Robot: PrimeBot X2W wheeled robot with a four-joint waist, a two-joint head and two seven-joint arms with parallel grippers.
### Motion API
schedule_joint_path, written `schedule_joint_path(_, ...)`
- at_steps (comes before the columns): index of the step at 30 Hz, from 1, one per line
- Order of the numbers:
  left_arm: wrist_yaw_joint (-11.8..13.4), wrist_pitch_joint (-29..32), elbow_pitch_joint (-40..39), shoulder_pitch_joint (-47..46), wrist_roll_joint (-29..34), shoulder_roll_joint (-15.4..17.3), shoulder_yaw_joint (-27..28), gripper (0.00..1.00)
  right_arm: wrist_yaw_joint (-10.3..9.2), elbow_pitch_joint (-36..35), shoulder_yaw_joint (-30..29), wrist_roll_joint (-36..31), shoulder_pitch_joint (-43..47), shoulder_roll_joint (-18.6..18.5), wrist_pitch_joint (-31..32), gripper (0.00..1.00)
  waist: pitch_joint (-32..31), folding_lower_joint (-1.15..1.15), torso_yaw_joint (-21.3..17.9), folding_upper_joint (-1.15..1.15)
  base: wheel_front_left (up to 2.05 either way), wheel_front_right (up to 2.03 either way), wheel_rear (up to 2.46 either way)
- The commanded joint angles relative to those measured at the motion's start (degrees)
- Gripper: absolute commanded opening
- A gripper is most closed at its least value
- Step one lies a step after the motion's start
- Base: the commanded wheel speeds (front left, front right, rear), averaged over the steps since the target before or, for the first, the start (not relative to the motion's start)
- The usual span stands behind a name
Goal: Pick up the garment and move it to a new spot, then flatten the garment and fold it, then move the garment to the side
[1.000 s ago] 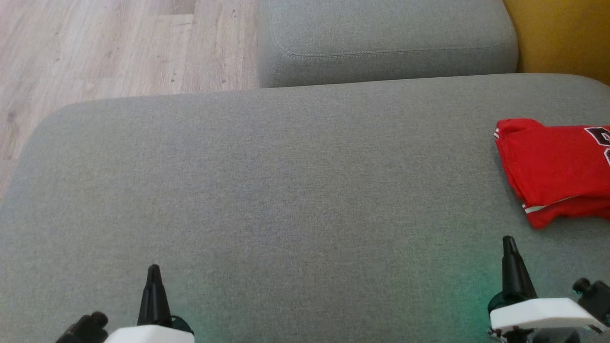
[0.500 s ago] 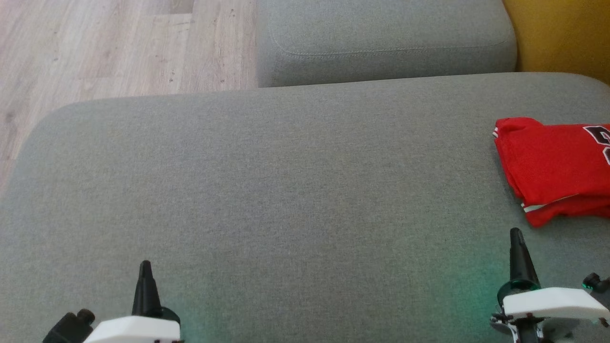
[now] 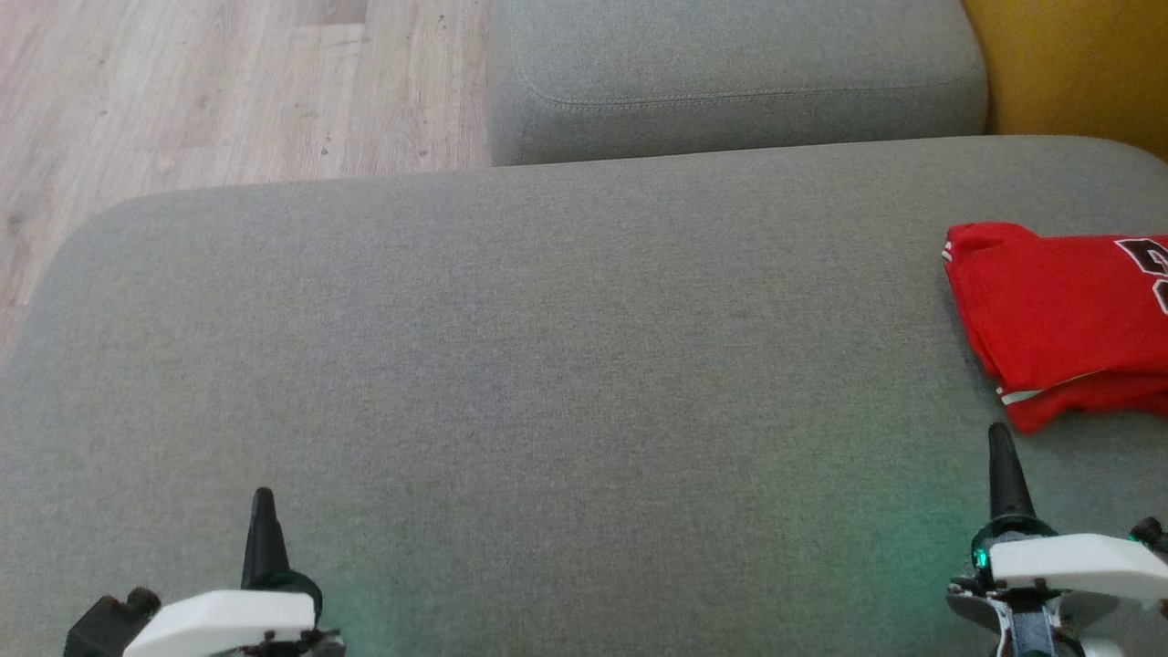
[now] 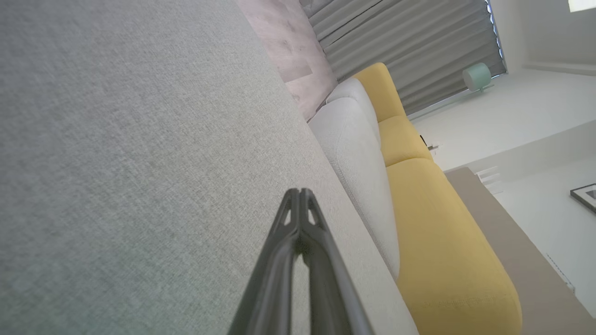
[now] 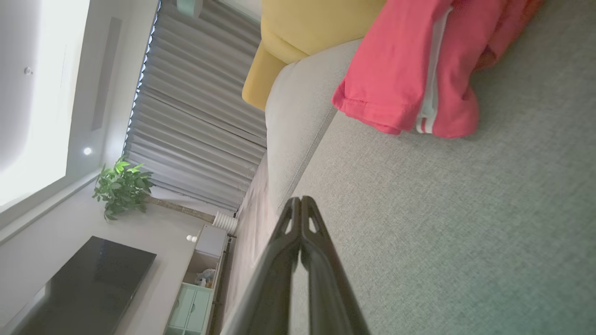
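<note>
left gripper (image 3: 263, 500) edged left, right gripper (image 3: 1000, 436) edged right | both together, empty | red garment (image 3: 1049, 315) folded near right gripper

A living room in grey, mustard and pale wood, softly lit.

A broad grey woven-fabric seat cushion (image 3: 547, 365) spreads out in front. A second grey stitched cushion block (image 3: 730, 82) butts against its far edge, with a mustard-yellow upholstered sofa section (image 3: 1077, 64) just beside that. Pale wood-plank flooring (image 3: 182, 91) runs off to the left. Grey pleated curtains (image 5: 195, 107) hang along one wall. Near them stand a green leafy potted plant (image 5: 122, 186), a low white-and-mint cabinet (image 5: 195, 298) and a dark flat television screen (image 5: 88, 279). A small recessed spotlight (image 5: 87, 150) glows in the white ceiling. A round mint-green lamp shade (image 4: 477, 77) sits by the curtains, and a dark-framed picture (image 4: 584, 195) hangs on a white wall.
</note>
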Motion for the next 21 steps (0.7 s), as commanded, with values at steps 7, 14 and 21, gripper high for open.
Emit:
schedule_joint_path(7,-1.29,1.44,-0.94,-4.17,-5.49,0.79,2.74,0.0,0.08,-1.28,-0.08,5.98,-3.77,-1.12,1.48,0.0,0.04,0.0,-0.11,0.0,0.0,0.0,0.0)
schedule_joint_path(14,-2.05,2.61,-0.41,-5.24,-10.08,0.77,3.85,0.0,0.09,-0.99,-0.63,10.85,-4.76,-1.12,2.65,0.0,0.08,0.0,-0.22,0.0,0.0,0.0,0.0)
schedule_joint_path(21,-2.82,3.79,0.13,-6.31,-14.66,0.74,4.97,0.0,0.09,-0.7,-1.2,15.71,-5.76,-1.12,3.84,0.0,0.12,0.0,-0.32,0.0,0.0,0.0,0.0)
